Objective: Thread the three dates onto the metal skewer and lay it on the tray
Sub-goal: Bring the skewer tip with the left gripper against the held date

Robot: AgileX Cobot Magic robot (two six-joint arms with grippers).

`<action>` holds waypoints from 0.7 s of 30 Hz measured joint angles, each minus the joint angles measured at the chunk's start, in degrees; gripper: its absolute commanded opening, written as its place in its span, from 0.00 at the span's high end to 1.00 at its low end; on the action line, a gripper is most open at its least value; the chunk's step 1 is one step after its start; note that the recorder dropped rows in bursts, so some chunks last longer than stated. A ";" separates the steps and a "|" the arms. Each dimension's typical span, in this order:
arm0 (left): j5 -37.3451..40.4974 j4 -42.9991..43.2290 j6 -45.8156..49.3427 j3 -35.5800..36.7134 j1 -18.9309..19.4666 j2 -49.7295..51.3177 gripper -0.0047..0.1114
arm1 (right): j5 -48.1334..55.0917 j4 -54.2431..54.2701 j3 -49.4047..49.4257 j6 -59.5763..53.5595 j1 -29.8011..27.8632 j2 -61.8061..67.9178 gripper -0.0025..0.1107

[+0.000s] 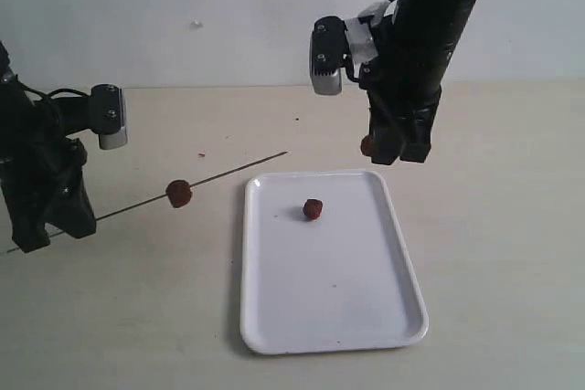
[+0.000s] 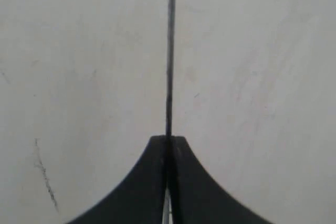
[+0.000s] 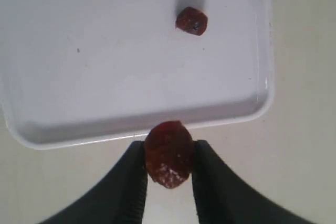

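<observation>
Steel-grey metal skewer (image 1: 228, 169) juts from the clamped-shut left gripper (image 2: 168, 141) at frame left, one date (image 1: 179, 193) threaded. Half-parted, the right gripper (image 3: 169, 149) pinches a second date (image 3: 168, 162) above the upper edge of the tray (image 1: 366, 317); the third date (image 1: 313, 209) lies on it. Misaligned, the thin tip may glance off, dislodging the held fruit.

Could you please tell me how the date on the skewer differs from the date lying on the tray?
The skewered date is pierced by the metal skewer; the tray date lies loose. The skewered date is outside the tray, the tray date inside its rim. Both are small and dark reddish-brown.
</observation>
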 measured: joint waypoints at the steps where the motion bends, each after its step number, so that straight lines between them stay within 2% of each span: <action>1: -0.11 -0.92 0.67 0.00 0.00 0.00 0.96 | 0.00 -0.26 0.12 -0.06 0.00 0.00 0.72; 5: -0.65 -3.08 1.54 0.00 -0.73 0.00 0.96 | 0.00 -0.99 0.24 -0.16 0.00 0.00 0.72; 15: -0.75 -3.42 1.81 0.00 -6.89 0.00 0.96 | 0.00 -6.78 0.24 -0.16 2.09 0.00 0.72; 21: -0.75 -3.42 1.23 0.00 -7.70 0.00 0.96 | 0.00 -8.50 0.24 -0.16 4.50 0.00 0.72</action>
